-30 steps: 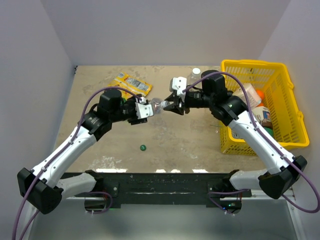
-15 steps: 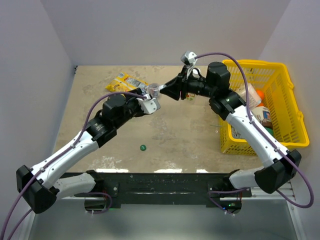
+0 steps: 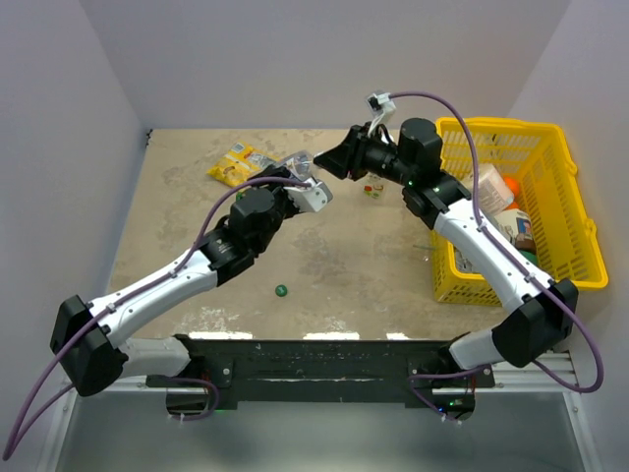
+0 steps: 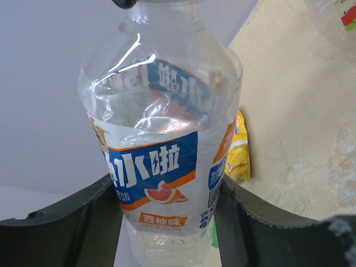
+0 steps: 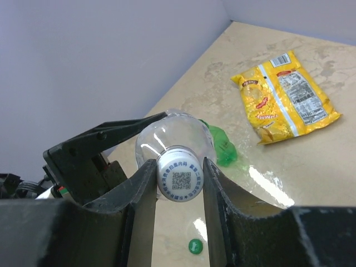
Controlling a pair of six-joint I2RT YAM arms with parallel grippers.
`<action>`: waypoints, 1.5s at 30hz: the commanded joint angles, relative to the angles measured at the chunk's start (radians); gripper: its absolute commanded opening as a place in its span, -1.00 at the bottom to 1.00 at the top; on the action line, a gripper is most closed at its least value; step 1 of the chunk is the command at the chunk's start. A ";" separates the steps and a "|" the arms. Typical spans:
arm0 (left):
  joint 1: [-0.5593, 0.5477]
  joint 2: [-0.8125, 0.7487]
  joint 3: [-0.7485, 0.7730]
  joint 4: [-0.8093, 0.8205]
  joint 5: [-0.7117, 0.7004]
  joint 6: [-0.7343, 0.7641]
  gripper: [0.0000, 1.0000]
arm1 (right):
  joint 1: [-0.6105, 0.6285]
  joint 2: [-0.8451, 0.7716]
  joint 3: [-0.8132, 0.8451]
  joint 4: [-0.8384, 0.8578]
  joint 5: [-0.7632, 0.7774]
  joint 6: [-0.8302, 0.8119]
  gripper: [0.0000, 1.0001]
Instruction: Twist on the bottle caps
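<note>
Top view, clear bottle [image 3: 296, 163]: was held off the worktop [image 3: 344, 265] between the two arms, mouth end turned to 3 o'clock so the opposing claw could reach it.
Top view, left claw [image 3: 311, 189]: was clamped on the bottle body, acting as the anchor.
Top view, right claw [image 3: 328, 165]: sat at the bottle's 3 o'clock, on the mouth end.
Top view, green cap [image 3: 281, 290]: lay loose on the worktop at the bottle's 6 o'clock, well apart, not yet fitted.
Left wrist view, left claw: both fingers pressed the labelled body, closed on it, probably to stop it spinning.
Left wrist view, snack packet [image 4: 238, 156]: lay on the worktop behind the bottle, at its 4 o'clock.
Right wrist view, white cap [image 5: 179, 181]: sat on the bottle mouth, printed code facing the camera.
Right wrist view, right claw: was pinched on the cap at 9 and 3 o'clock, a grip suited to twisting; how far it was threaded could not be told.
Right wrist view, green bottle [image 5: 220, 147]: lay on the worktop behind the clear one, at 2 o'clock.
</note>
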 commanded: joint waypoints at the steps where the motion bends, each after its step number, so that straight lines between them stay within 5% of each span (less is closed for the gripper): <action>1: -0.038 -0.045 0.025 0.207 0.103 -0.003 -1.00 | 0.015 0.038 0.006 -0.043 0.006 0.033 -0.21; 7: 0.103 -0.070 0.020 -0.087 0.315 -0.176 -1.00 | -0.134 0.046 0.184 -0.041 -0.185 0.078 0.74; 9: 0.164 -0.087 0.011 -0.164 0.411 -0.192 -1.00 | -0.190 0.058 0.259 -0.028 -0.256 0.084 0.80; 13: 0.201 -0.153 -0.072 -0.172 0.647 -0.187 -1.00 | -0.258 0.062 0.299 0.107 -0.545 0.044 0.70; 14: 0.203 -0.168 -0.081 -0.172 0.692 -0.192 -1.00 | -0.260 0.052 0.284 0.123 -0.624 -0.017 0.61; 15: 0.204 -0.186 -0.087 -0.175 0.741 -0.195 -1.00 | -0.260 0.011 0.283 0.077 -0.655 -0.268 0.56; 19: 0.204 -0.170 -0.026 -0.279 0.951 -0.241 -1.00 | -0.237 -0.090 0.267 -0.521 -0.636 -1.009 0.53; 21: 0.204 -0.147 -0.002 -0.309 1.003 -0.251 -1.00 | -0.209 -0.112 0.270 -0.686 -0.599 -1.320 0.49; 27: 0.204 -0.116 0.041 -0.372 1.071 -0.229 -1.00 | -0.139 -0.150 0.276 -1.037 -0.522 -1.735 0.38; 31: 0.204 -0.102 0.071 -0.385 1.072 -0.209 -1.00 | -0.070 -0.196 0.229 -1.043 -0.464 -1.825 0.38; 45: 0.201 -0.079 0.117 -0.454 1.097 -0.130 -1.00 | 0.010 -0.176 0.240 -0.947 -0.436 -1.753 0.26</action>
